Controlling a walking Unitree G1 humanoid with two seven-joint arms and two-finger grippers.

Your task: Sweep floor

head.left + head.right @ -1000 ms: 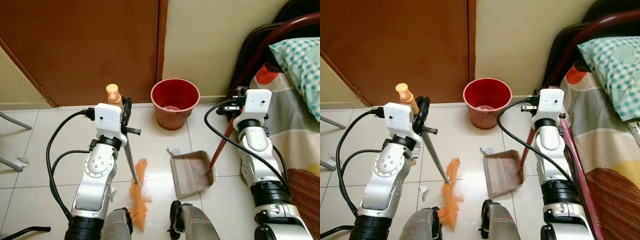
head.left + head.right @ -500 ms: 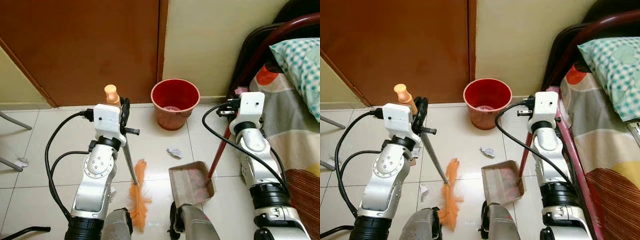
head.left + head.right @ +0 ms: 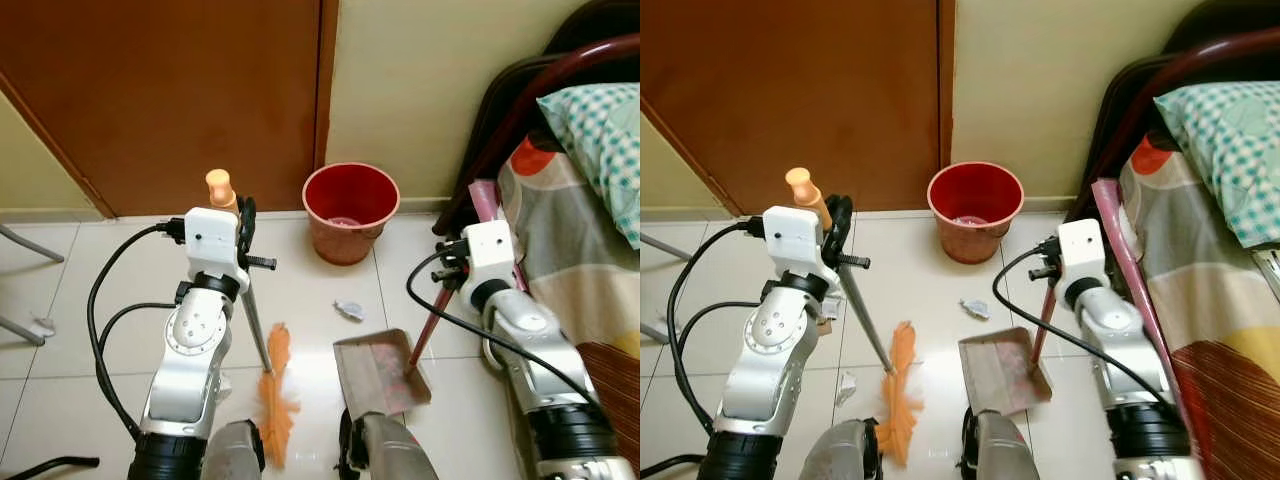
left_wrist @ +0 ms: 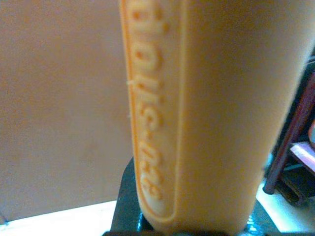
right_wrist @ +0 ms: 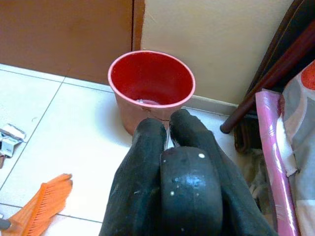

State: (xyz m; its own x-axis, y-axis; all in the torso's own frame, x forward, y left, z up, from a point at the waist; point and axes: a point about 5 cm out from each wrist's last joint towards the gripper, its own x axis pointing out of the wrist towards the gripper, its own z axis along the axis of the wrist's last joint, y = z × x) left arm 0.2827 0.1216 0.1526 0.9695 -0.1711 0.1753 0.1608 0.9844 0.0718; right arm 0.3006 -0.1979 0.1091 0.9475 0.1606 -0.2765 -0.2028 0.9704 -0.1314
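My left gripper (image 3: 245, 228) is shut on the broom, just below its orange grip (image 3: 220, 187), which looms close in the left wrist view (image 4: 211, 113). The metal shaft slants down to the orange bristles (image 3: 275, 395) resting on the tiles. My right gripper (image 3: 447, 275) is shut on the red handle (image 3: 425, 330) of the dustpan (image 3: 378, 372), which sits on the floor in front of my feet. In the right wrist view its fingers (image 5: 147, 162) are closed together. A crumpled paper scrap (image 3: 349, 308) lies on the tiles just beyond the pan's front edge.
A red bucket (image 3: 350, 210) stands against the wall beside the brown door (image 3: 170, 90). A bed (image 3: 570, 230) with a dark red frame runs along the right. Chair legs (image 3: 20, 245) and small paper scraps (image 3: 845, 388) are on the left.
My right gripper has dropped lower and drawn the dustpan back toward my feet, away from the paper scrap. The broom has barely shifted.
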